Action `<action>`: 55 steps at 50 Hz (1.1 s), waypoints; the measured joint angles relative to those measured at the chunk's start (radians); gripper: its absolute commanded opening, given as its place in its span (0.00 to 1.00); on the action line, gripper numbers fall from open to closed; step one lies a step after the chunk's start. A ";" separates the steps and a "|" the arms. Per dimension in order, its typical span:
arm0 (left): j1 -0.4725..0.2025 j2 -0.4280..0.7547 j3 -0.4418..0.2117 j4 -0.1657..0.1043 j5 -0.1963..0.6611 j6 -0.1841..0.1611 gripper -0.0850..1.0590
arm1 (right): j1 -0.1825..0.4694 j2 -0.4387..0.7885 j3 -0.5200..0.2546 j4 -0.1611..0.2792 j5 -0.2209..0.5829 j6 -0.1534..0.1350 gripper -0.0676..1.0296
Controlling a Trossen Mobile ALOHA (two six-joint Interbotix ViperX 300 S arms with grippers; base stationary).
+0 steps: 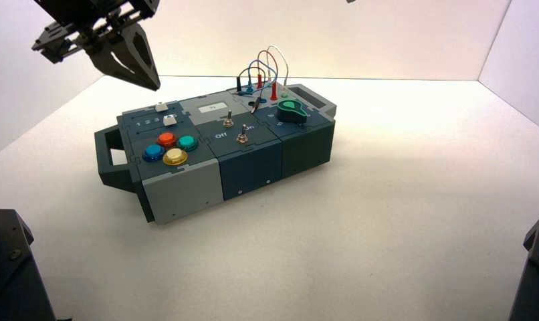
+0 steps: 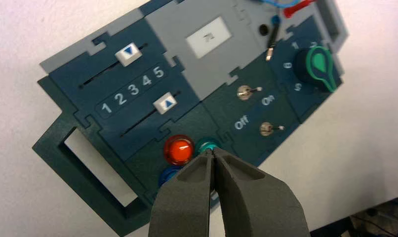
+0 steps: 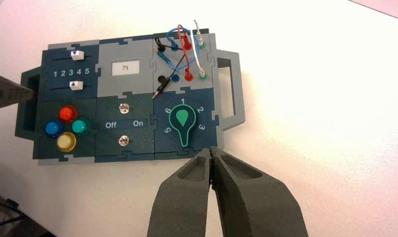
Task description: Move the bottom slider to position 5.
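Note:
The bottom slider (image 2: 166,103) is a small off-white knob with a blue triangle, on the track nearest the coloured buttons; it also shows in the high view (image 1: 170,120) and the right wrist view (image 3: 76,86). It stands about level with the numeral 4. My left gripper (image 2: 214,152) is shut and empty. It hovers low above the box's left end (image 1: 153,84), over the coloured buttons and short of the slider. My right gripper (image 3: 213,149) is shut and empty, held high off the box's front edge near the green knob. It is out of the high view.
The twin top slider (image 2: 129,53) sits behind the numerals. Red (image 2: 179,149), teal, blue and yellow buttons (image 3: 66,142), two toggles (image 2: 244,92), a green knob (image 2: 316,66), a small display (image 2: 207,37) and looped wires (image 1: 263,67) fill the box. Handles stick out at both ends (image 1: 110,150).

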 measured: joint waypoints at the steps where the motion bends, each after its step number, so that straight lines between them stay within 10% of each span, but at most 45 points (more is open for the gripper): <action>1: -0.002 0.008 -0.003 0.000 -0.002 0.000 0.05 | -0.002 -0.002 0.000 -0.002 0.000 0.000 0.04; 55: 0.057 0.313 -0.078 -0.003 -0.069 -0.023 0.05 | -0.002 -0.037 0.000 -0.014 0.002 -0.005 0.04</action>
